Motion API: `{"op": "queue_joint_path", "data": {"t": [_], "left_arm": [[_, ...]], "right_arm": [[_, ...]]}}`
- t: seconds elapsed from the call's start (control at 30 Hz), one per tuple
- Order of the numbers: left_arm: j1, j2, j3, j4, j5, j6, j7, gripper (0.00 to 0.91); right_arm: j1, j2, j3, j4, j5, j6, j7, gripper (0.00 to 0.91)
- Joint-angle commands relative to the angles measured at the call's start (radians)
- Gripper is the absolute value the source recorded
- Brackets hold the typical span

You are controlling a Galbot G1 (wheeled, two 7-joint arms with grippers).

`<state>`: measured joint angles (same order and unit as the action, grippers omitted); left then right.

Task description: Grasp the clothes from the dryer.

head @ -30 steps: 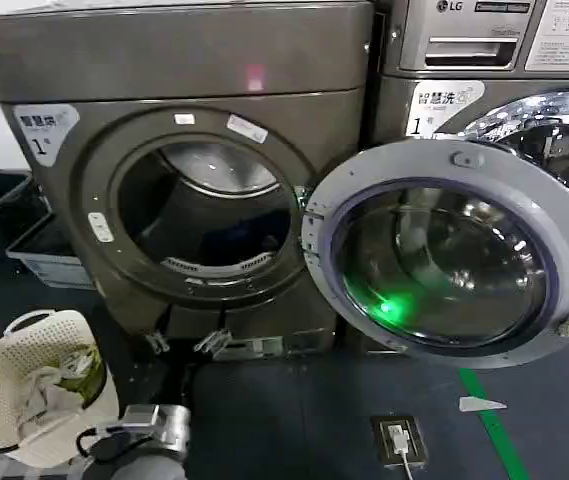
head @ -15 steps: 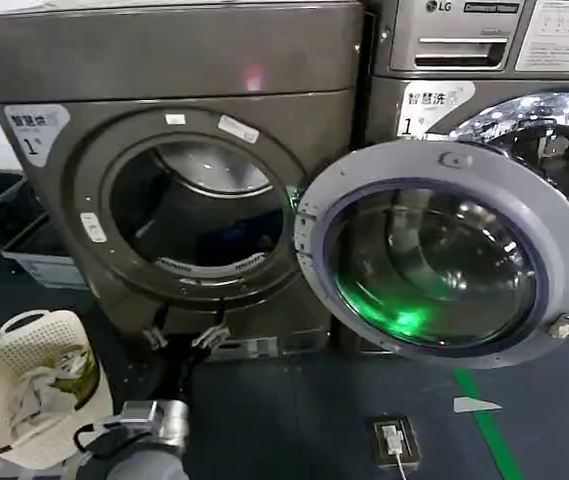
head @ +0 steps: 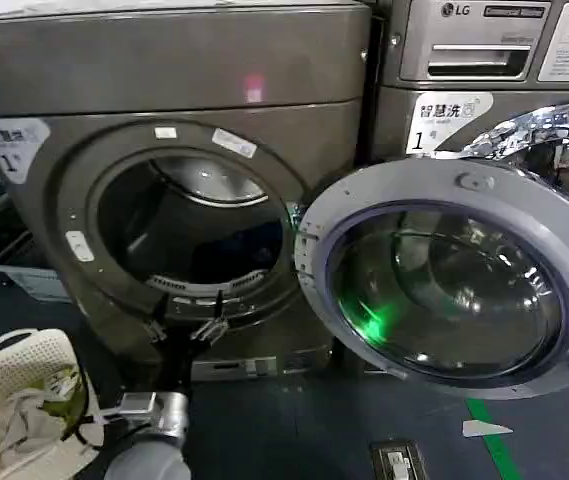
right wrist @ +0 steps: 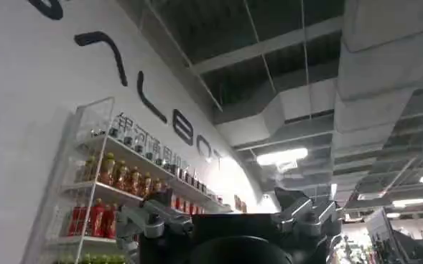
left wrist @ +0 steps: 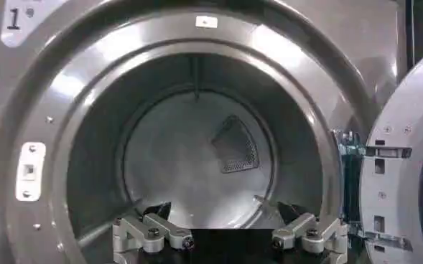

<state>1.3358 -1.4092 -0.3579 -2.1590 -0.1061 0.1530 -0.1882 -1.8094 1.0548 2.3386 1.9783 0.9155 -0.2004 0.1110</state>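
The left pincer [head: 182, 328], fingers spread apart, hangs at the dryer [head: 164, 80] mouth; the clothes [head: 249, 245] lie ahead, deeper inside.

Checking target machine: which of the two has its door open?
The bronze-grey dryer on the left; its round door hangs swung right. The left hand sits at its porthole rim.

The dryer [head: 164, 70] has a smooth, satin bronze-grey metal shell; its door [head: 444, 275] is glossy dark glass in matt grey plastic
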Motion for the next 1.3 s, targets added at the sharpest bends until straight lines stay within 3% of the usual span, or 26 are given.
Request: {"op": "queue_joint_path", "data": {"t": [0.03,0.47,0.7,0.8,0.9,0.93,0.97,1.03,1.1,1.3], "left_arm": [[-0.006,-0.001,0.000,0.003,-0.001,0.002,0.000,0.907],[-0.013,0.006,-0.007,0.007,0.000,-0.002,0.004,0.907],[-0.070,0.010,-0.019,0.040,-0.018,0.003,0.006,0.907],[-0.125,0.018,-0.022,0.091,-0.031,0.002,0.010,0.907],[-0.223,0.023,-0.018,0.184,-0.062,0.013,0.011,0.907],[-0.233,0.022,-0.017,0.218,-0.068,0.013,0.011,0.907],[-0.301,0.017,-0.015,0.306,-0.069,0.013,0.010,0.907],[-0.372,0.009,-0.008,0.375,-0.069,0.010,0.010,0.907],[-0.494,-0.001,0.002,0.497,-0.066,0.003,0.011,0.907],[-0.773,-0.042,0.025,0.841,-0.041,-0.028,0.033,0.907]], "right_arm": [[0.000,0.000,-0.003,0.000,0.002,0.018,-0.001,0.907],[0.002,0.008,-0.012,0.012,-0.001,0.016,-0.001,0.907],[-0.006,0.006,0.005,0.042,-0.055,-0.097,-0.020,0.907],[-0.003,-0.005,0.016,0.060,-0.073,-0.207,-0.010,0.907],[-0.004,-0.020,0.026,0.066,-0.089,-0.225,0.025,0.907],[-0.005,-0.020,0.029,0.064,-0.088,-0.220,0.015,0.907],[-0.007,-0.018,0.032,0.057,-0.099,-0.179,-0.028,0.907],[-0.009,-0.018,0.031,0.053,-0.115,-0.147,-0.042,0.907],[-0.011,-0.021,0.024,0.055,-0.129,-0.140,-0.014,0.907],[-0.003,-0.018,0.011,0.043,-0.124,-0.119,-0.017,0.907]]}}
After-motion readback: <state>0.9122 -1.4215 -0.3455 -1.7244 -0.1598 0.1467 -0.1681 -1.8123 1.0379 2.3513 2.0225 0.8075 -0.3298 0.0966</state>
